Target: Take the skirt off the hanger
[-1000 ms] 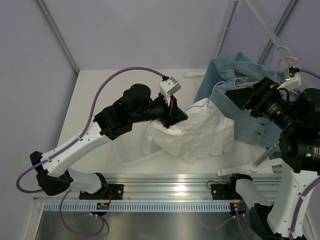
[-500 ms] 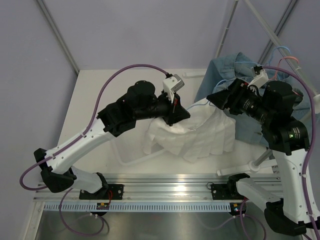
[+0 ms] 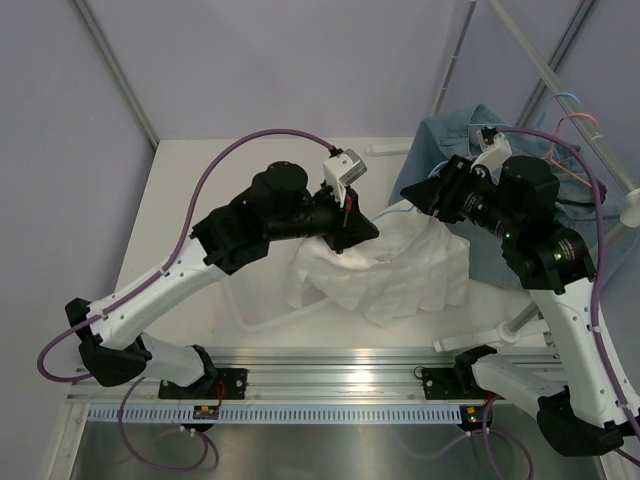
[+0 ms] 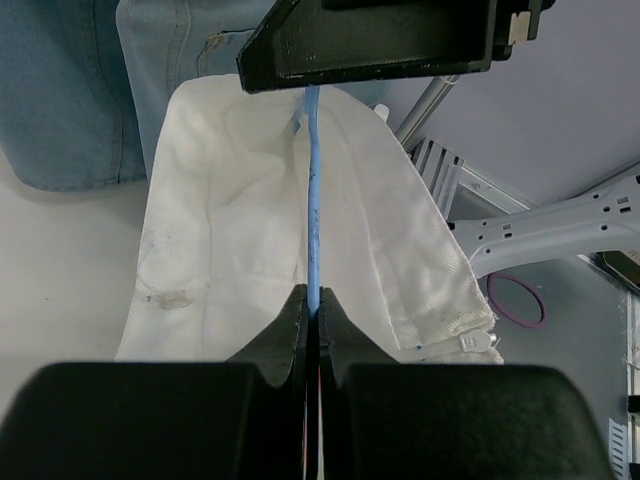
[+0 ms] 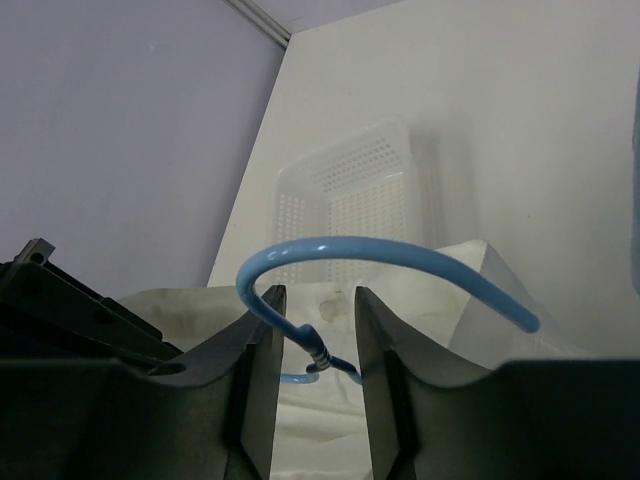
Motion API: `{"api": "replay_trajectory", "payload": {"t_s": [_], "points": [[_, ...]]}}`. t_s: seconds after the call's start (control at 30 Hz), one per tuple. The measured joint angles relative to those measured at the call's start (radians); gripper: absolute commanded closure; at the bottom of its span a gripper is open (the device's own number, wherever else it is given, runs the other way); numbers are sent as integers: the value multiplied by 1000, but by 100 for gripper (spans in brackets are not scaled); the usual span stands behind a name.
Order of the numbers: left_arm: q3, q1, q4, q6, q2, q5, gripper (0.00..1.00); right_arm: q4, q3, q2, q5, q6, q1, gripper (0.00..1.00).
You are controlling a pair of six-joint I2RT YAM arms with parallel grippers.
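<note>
While the left gripper (image 4: 311, 296) is pinched tight on the thin, glossy blue bar of the hanger (image 4: 313, 200), the right gripper (image 5: 315, 302) holds its black jaws apart on either side of the hanger's curved hook, not clamping it. The skirt (image 3: 400, 275), a crumpled white woven cloth, is on that hanger and drapes over a white perforated plastic basket (image 5: 340, 185) on the pale table (image 3: 200, 190), with blue denim garments (image 3: 470, 140) hanging just behind.
</note>
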Motion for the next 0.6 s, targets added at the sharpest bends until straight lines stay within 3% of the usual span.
{"api": "replay_trajectory", "payload": {"t_s": [0.07,0.13,0.2,0.27,0.33,0.37,0.47,0.6], "points": [[2,0,-4,0,-1,0,100,12,-14,-6,19,7,24,67],[13,0,-25,1,-1,0,100,22,-35,-19,48,14,43,80],[30,0,-43,1,-1,0,100,30,-58,-35,74,19,58,100],[47,0,-74,0,0,0,97,34,-69,-48,94,19,72,100],[61,0,-96,0,3,5,79,39,-74,-57,116,24,82,100],[61,0,-92,1,3,5,45,38,-74,-60,124,23,84,100],[64,0,-58,-5,-2,2,1,19,-75,-59,156,31,90,100],[60,0,-52,-2,-42,-17,1,-10,-75,-56,194,39,93,100]]}}
